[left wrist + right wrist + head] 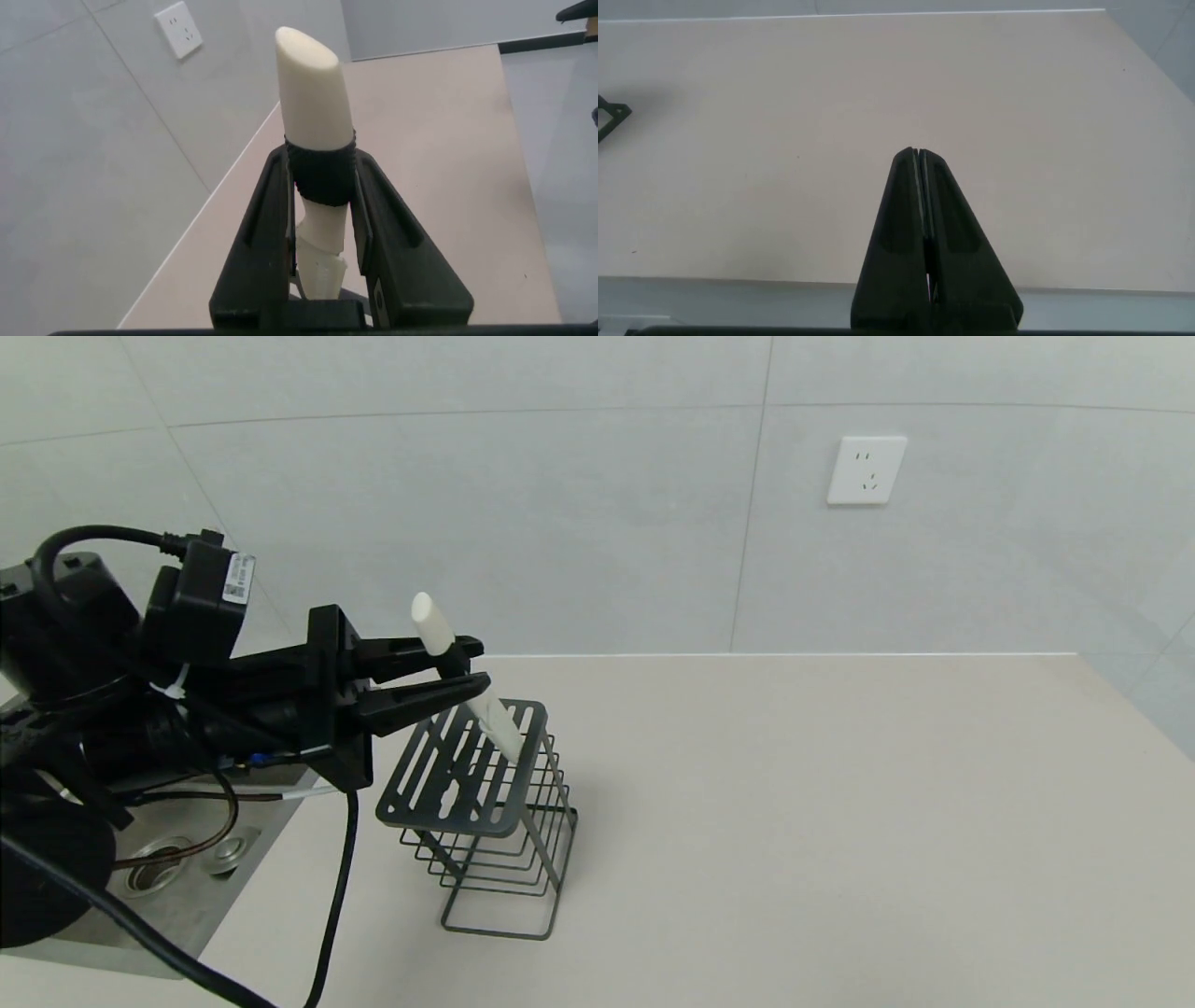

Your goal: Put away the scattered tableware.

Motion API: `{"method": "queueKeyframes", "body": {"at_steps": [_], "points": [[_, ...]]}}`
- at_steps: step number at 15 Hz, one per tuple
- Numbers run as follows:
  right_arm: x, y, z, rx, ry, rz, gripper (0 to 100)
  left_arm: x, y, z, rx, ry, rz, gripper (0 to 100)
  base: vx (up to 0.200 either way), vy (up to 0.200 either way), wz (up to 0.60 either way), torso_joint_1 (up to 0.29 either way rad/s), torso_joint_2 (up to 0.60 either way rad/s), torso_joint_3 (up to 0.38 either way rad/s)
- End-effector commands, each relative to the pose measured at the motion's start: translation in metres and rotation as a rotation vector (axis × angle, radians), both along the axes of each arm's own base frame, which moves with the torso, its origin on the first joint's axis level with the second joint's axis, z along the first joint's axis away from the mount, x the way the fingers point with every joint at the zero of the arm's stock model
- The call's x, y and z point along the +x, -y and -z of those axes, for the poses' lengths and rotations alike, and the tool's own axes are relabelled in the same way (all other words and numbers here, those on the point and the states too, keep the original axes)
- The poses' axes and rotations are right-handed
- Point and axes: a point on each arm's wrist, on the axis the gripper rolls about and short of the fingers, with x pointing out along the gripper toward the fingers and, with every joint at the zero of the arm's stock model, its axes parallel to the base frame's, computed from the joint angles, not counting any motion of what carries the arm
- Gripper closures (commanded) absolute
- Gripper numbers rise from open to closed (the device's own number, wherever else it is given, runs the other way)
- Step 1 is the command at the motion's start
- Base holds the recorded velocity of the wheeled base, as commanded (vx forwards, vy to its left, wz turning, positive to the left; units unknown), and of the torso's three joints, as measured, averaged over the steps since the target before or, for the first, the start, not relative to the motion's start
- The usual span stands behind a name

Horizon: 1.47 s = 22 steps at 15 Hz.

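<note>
My left gripper (471, 665) is shut on a white-handled utensil (434, 621), gripping it around a black band on the handle. The utensil is tilted, its rounded end up, and its lower end meets the slotted top of a dark wire cutlery rack (467, 784) standing on the beige table (794, 803). In the left wrist view the white handle (313, 84) rises between the black fingers (271, 215). My right gripper (918, 154) hangs shut above bare tabletop, holding nothing.
A steel sink surround with a drain (187, 877) lies to the left of the rack, under the left arm and its cables. A tiled wall with a white socket (866, 469) stands behind. A corner of the rack (609, 117) shows in the right wrist view.
</note>
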Motion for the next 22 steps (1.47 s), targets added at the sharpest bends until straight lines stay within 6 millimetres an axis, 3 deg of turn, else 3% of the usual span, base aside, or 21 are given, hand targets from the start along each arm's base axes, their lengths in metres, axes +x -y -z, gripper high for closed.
{"method": "queueKeyframes", "body": {"at_steps": [1, 22], "points": [[0.0, 0.0, 0.0, 0.0, -0.001, 0.0, 100, 0.001, 0.001, 0.002, 0.001, -0.007, 0.003, 100, 0.0, 0.0, 0.0, 0.0, 0.0, 0.0], [0.0, 0.0, 0.0, 0.0, -0.001, 0.0, 100, 0.014, 0.008, 0.038, 0.044, -0.079, 0.015, 100, 0.0, 0.0, 0.0, 0.0, 0.0, 0.0]]}}
